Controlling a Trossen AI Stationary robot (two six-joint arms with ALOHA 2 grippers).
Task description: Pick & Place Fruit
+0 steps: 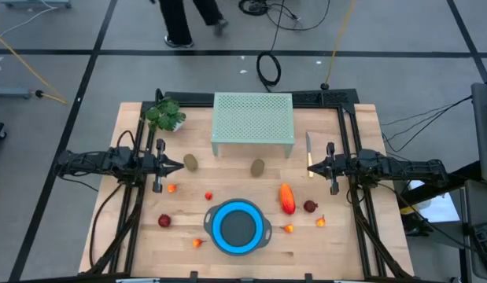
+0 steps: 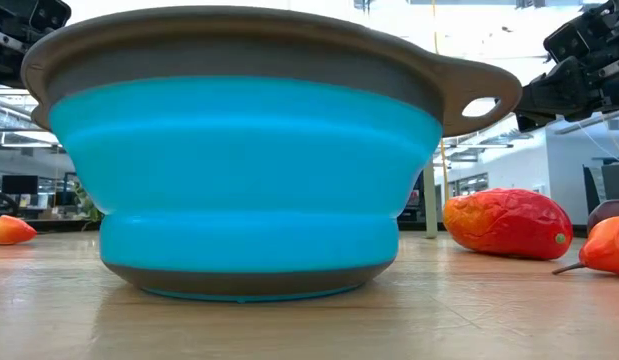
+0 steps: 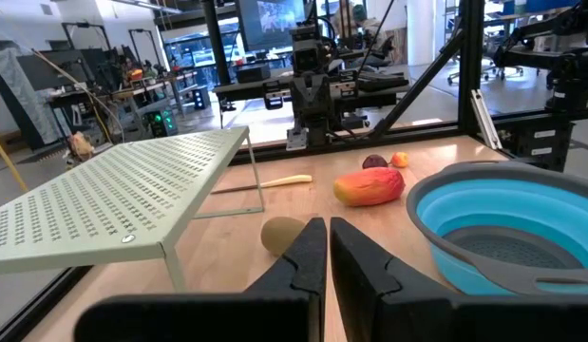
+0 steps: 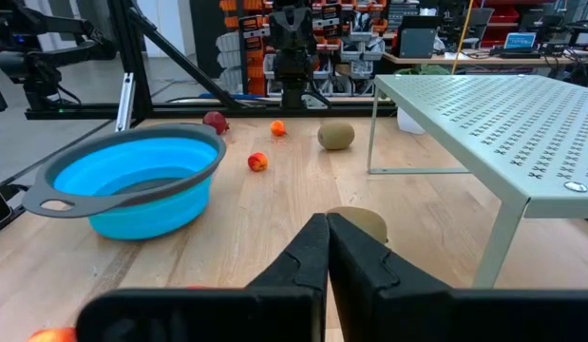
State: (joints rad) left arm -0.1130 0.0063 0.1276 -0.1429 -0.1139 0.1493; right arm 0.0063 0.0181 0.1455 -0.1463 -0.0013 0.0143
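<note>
Resting at opposite sides of the wooden tabletop, the two arms face each other — the left gripper near the left edge, the right gripper near the right edge, each with its fingers pressed together and holding nothing.

Between them, toward the front, sits a blue bowl with a grey rim, and none of the fruit lies in it. The fruit is scattered around it. One brown kiwi lies just beside the left gripper's tips; the other kiwi lies near the front edge of the pale green perforated rack. The long orange-red piece lies to the right of the bowl, with a dark red round one just beside it and another dark red one to the bowl's left. Tiny orange-red pieces dot the wood — one under the left gripper, one at the bowl's front left.

A green leafy bunch lies at the back left, and a yellow-handled knife lies by the rack's right side.
</note>
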